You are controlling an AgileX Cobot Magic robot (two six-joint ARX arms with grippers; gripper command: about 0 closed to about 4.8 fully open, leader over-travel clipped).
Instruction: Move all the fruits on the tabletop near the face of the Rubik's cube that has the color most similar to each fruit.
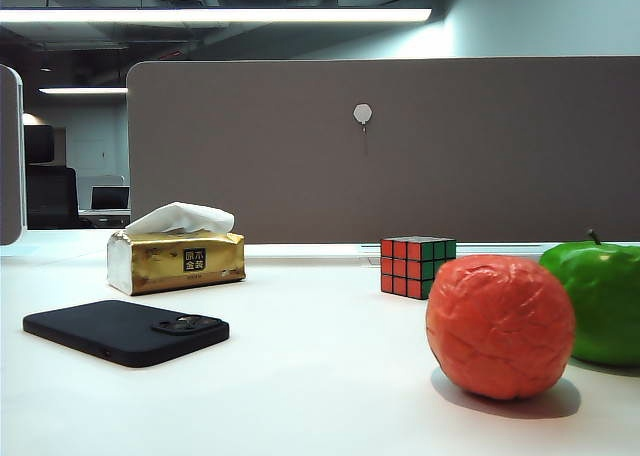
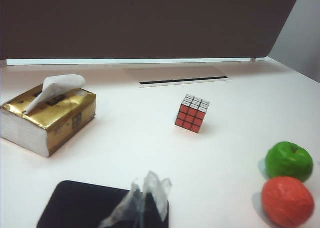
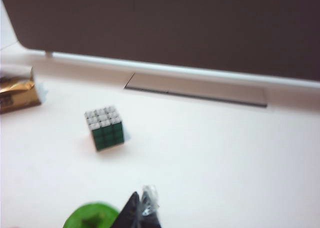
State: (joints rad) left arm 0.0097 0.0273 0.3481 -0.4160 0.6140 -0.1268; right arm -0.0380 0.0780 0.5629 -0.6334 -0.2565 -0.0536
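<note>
The Rubik's cube (image 1: 417, 266) stands on the white tabletop (image 1: 320, 376), showing a red face and a green face. In front of it to the right sit the fruits: the wrinkled orange-red ball (image 1: 500, 326) and, just behind it, the green bell pepper. The left wrist view shows the cube (image 2: 192, 113), the pepper (image 2: 289, 160) and the orange-red ball (image 2: 287, 202). My left gripper (image 2: 145, 200) hangs shut and empty over the black phone (image 2: 75, 205). My right gripper (image 3: 141, 203) is shut and empty beside the pepper (image 3: 92, 218), with the cube (image 3: 105, 128) farther off. Neither gripper shows in the exterior view.
A gold tissue box (image 1: 175, 251) stands at the back left, with the black phone (image 1: 125, 331) lying flat in front of it. A grey partition wall (image 1: 380, 146) closes off the desk's far edge.
</note>
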